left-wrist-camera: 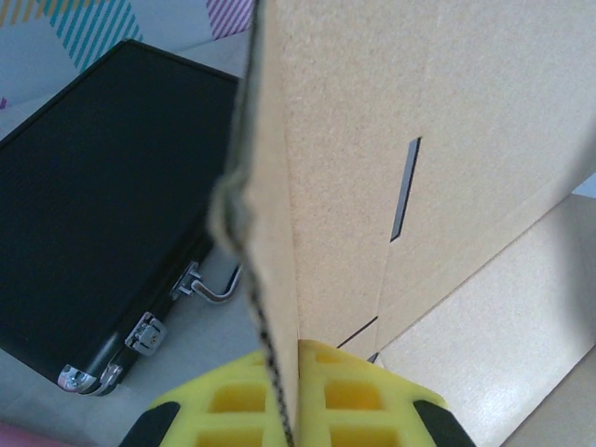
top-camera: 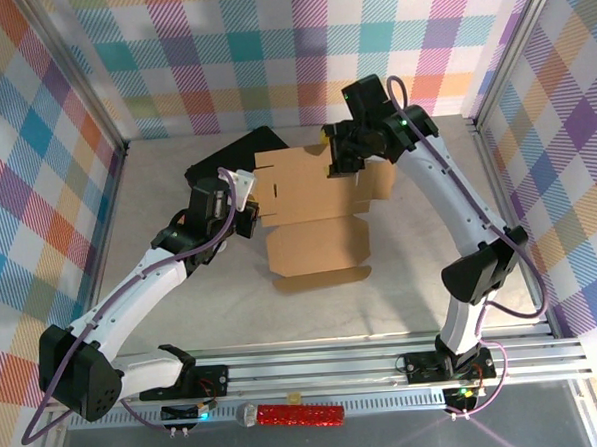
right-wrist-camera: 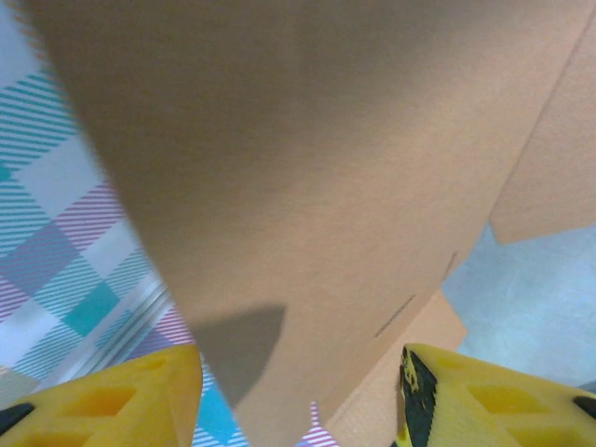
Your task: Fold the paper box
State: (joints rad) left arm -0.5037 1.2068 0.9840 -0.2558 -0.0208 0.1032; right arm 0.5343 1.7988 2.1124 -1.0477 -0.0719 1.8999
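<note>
I see the paper box (top-camera: 314, 223) mid-table toward the far edge, part-folded, left panel raised. My left gripper (left-wrist-camera: 291, 405) is clamped tight on that panel's edge. My right gripper (right-wrist-camera: 298, 400) stands open, fingers either side of a far flap, not pinching. The black case (left-wrist-camera: 102, 205) sits just beside the box, toward the far-left corner.

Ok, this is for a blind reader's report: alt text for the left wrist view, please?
The left gripper, yellow-fingered, is shut on the edge of the brown paper box, whose panel rises through the frame with a narrow slot in it. To its left, a closed black case with metal latches lies on the grey table.
</note>
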